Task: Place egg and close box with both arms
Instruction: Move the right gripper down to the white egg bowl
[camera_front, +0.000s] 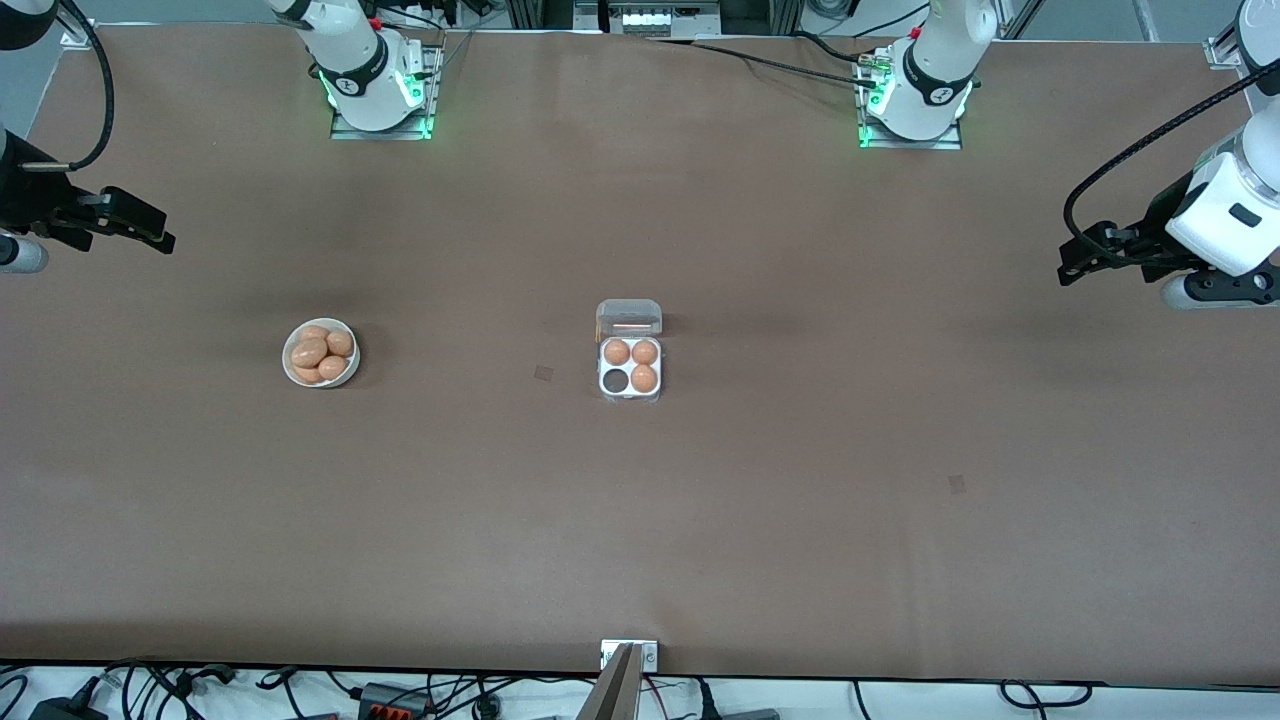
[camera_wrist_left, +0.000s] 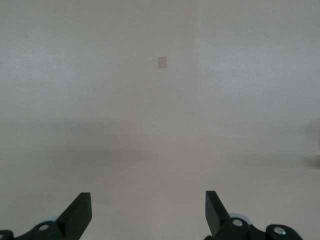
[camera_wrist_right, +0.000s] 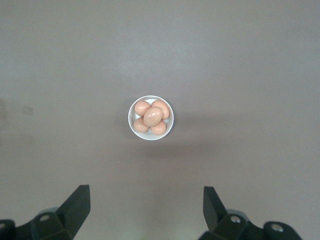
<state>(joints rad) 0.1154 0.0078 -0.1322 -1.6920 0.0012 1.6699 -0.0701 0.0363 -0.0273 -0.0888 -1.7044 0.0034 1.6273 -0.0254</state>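
The clear box (camera_front: 631, 397) sits mid-table with its lid (camera_front: 629, 316) standing open. Three brown eggs (camera_front: 644, 378) fill its cells; the cell (camera_front: 614, 380) nearest the front camera on the right arm's side is empty. Several more eggs (camera_front: 309, 351) lie in a white bowl (camera_front: 288, 364) toward the right arm's end. My right gripper (camera_front: 160, 238) hangs open above that end of the table; in the right wrist view (camera_wrist_right: 145, 196) it looks down on the bowl (camera_wrist_right: 132, 123) of eggs (camera_wrist_right: 152, 116). My left gripper (camera_front: 1070, 268) hangs open over the left arm's end, bare table under it (camera_wrist_left: 147, 200).
Brown table cover (camera_front: 800, 500) spreads around the box and bowl. Both arm bases (camera_front: 378, 95) (camera_front: 915, 100) stand along the edge farthest from the front camera. Small paper squares (camera_front: 543, 373) (camera_front: 957, 484) lie flat on the cover. Cables run along the nearest edge.
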